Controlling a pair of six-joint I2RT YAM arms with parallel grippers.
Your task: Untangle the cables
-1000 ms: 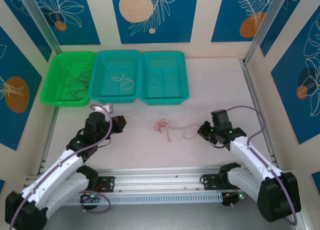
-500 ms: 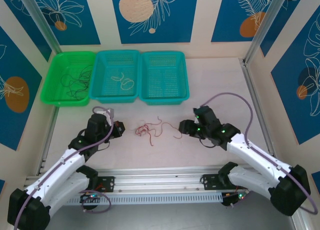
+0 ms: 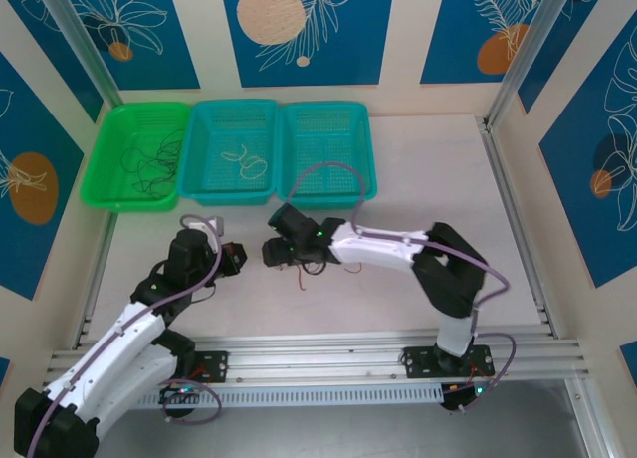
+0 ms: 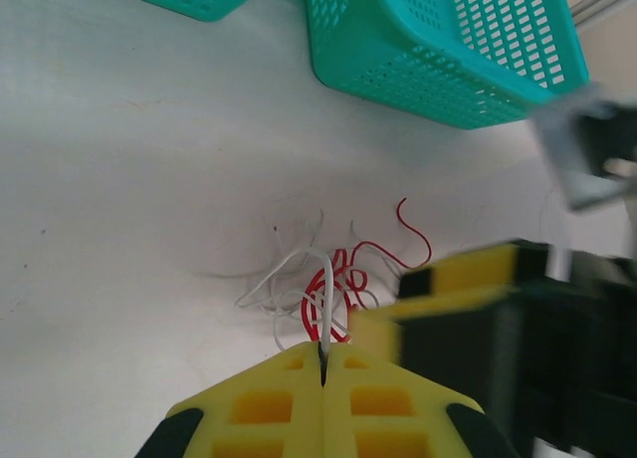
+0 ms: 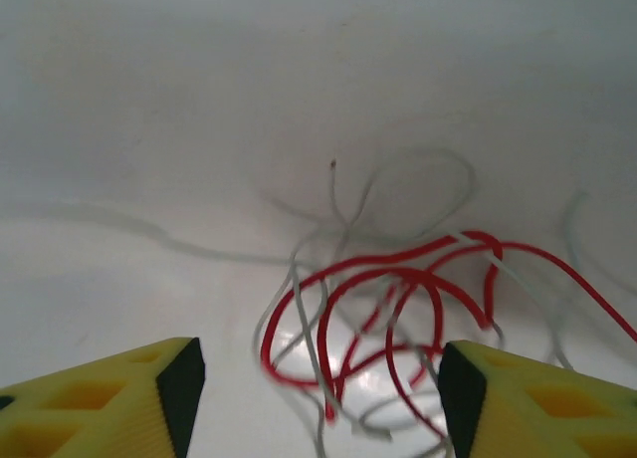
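Left gripper [image 4: 322,351] pinches one whitish wire [image 4: 325,297] of the cables [image 5: 398,299]; right gripper [image 5: 320,383] spread over them.

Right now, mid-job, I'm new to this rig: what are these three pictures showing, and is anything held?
These are two robot arms at a table. The wide picture looks down from above and behind them; the other two come from wrist cameras, with yellow fingers at the bottom. A tangle of red and whitish cables lies on the table. The left gripper is shut on one whitish wire; the right gripper stands open over the tangle, holding nothing. The green basket holds dark wires, the middle basket cream wires.
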